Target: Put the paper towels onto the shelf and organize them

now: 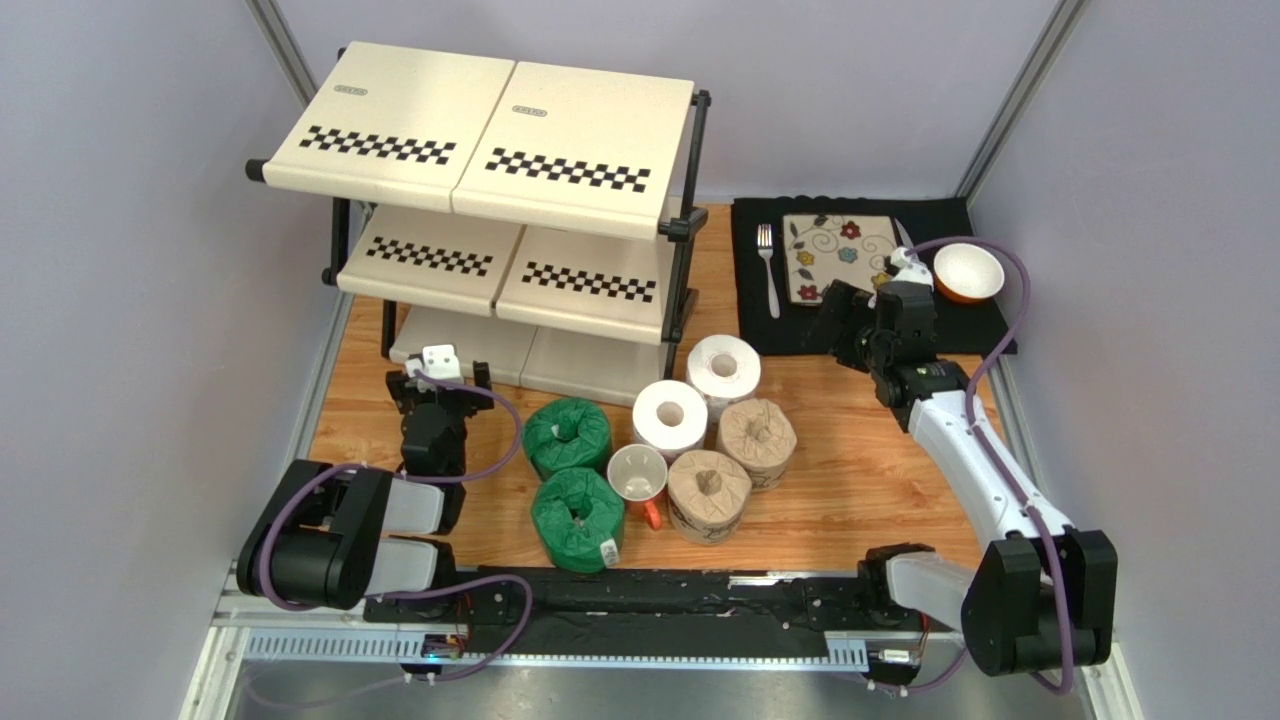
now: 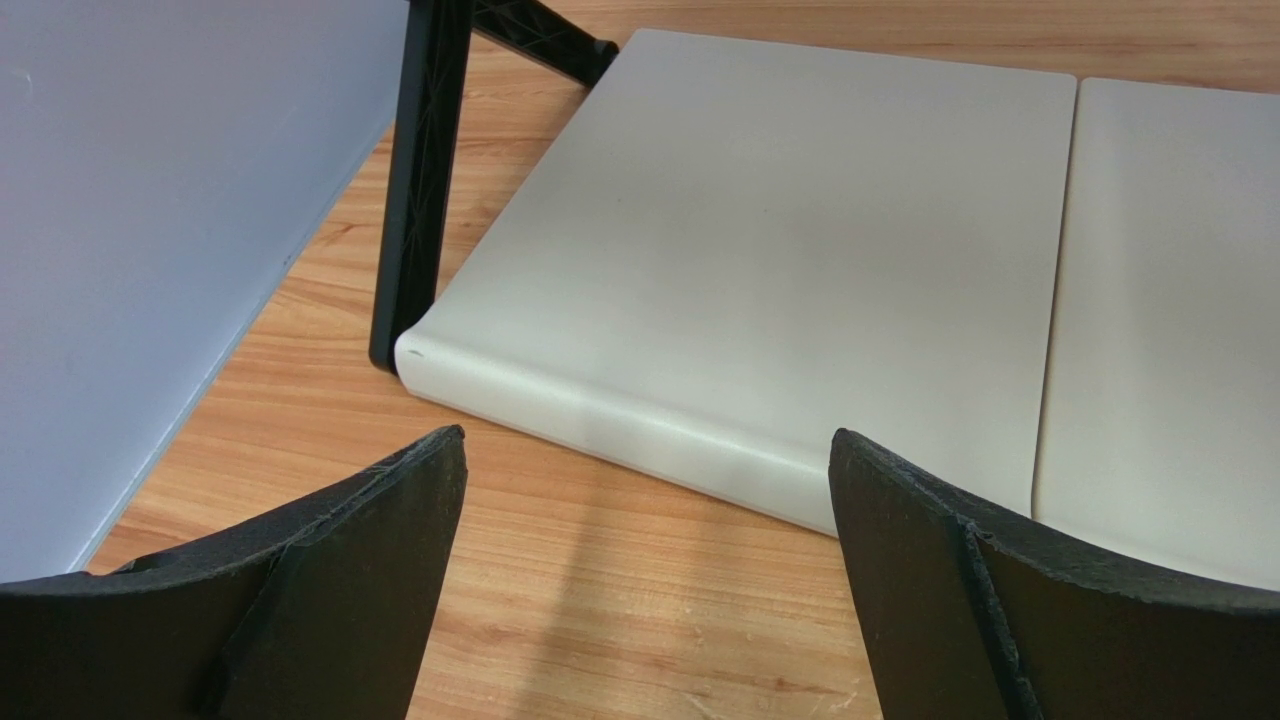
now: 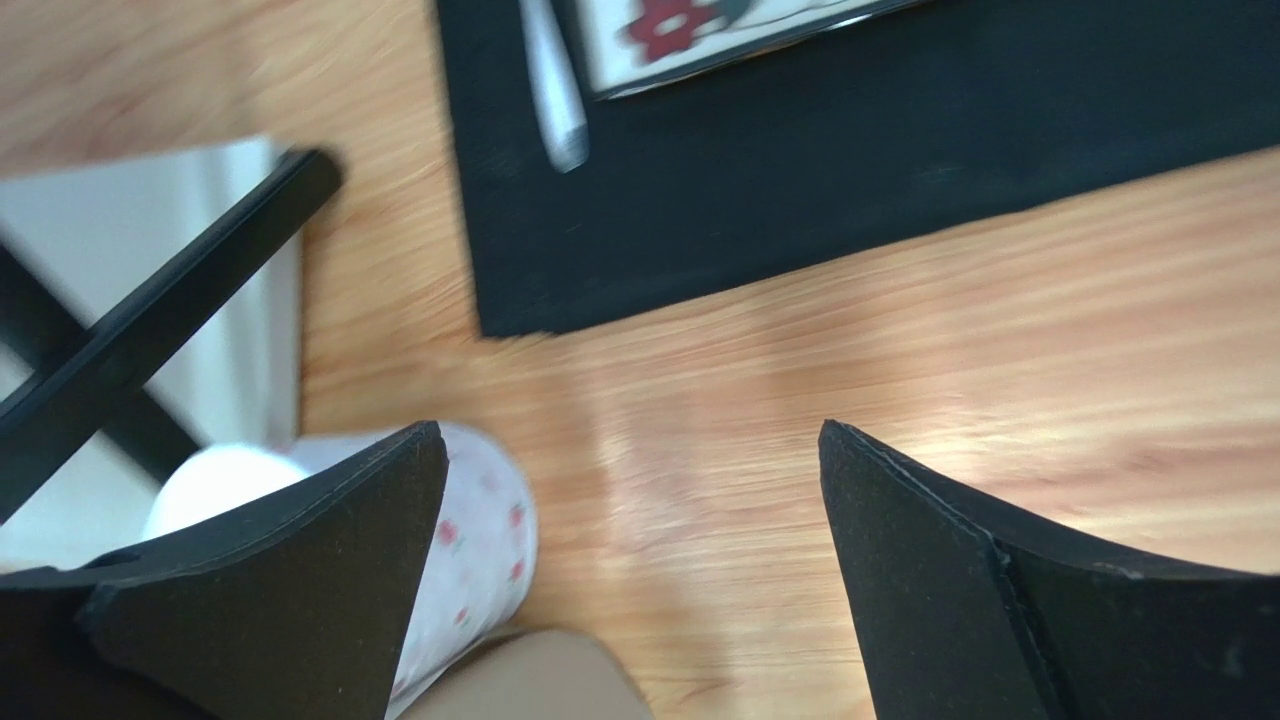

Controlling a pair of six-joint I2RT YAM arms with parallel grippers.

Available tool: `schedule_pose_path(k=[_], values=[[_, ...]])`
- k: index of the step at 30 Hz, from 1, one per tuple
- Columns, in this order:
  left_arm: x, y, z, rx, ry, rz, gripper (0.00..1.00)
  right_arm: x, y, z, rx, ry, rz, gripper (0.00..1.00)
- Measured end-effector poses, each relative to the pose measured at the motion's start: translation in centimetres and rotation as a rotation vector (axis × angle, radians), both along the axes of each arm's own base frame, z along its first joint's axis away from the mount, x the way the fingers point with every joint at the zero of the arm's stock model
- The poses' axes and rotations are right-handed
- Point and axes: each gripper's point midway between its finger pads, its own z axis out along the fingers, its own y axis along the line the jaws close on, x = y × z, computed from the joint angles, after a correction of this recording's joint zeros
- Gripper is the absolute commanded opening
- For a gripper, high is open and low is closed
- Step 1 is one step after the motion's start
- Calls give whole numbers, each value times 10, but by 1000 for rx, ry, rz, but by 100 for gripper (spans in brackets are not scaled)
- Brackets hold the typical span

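Rolls: I found all six standing on end in a cluster on the table (image 1: 842, 495), just in front of the shelf (image 1: 496, 143).
White pair: the far white roll (image 1: 723, 366) sat by the shelf's right post, and the near white roll (image 1: 669, 414) touched it on its near-left side.
Tan pair: the far tan roll (image 1: 756, 440) and near tan roll (image 1: 708, 495) stood touching on the cluster's right.
Green pair: the far green roll (image 1: 567, 435) and near green roll (image 1: 577, 519) stood one behind the other on the cluster's left.
Mug: the mug (image 1: 639, 476) sat between the near green and near tan rolls.
Right claw, place: my right claw (image 1: 849, 323) hung to the right of the far white roll, between it and the placemat (image 1: 747, 222). From the wrist, that roll showed partly behind the left finger (image 3: 271, 600), outside the gap. The view was too blurred for me to tell whether they touched.
Right claw, state: jaws spread wide, only bare wood between them, nothing held.
Left claw, place: my left claw (image 1: 439, 375) hung left of the far green roll, apart from it, facing the bottom tier's left corner.
Left claw, state: jaws wide apart, nothing held.
Placemat: it lay at the back right with a plate (image 1: 839, 255), fork (image 1: 768, 270) and bowl (image 1: 968, 273) on it.
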Motion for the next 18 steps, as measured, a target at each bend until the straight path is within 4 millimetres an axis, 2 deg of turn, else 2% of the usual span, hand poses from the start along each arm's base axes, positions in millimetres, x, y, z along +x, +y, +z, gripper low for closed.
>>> schedule_pose_path(k=[7,11,14,18], values=[[0,0,0,0,0,0,99,-10,59,-17,88,64,279,92],[0,0,0,0,0,0,99,-19,90,-17,102,61,420,87],[0,0,0,0,0,0,99,-24,108,-20,96,73,492,85],[0,0,0,0,0,0,99,-28,126,-25,73,90,551,78]])
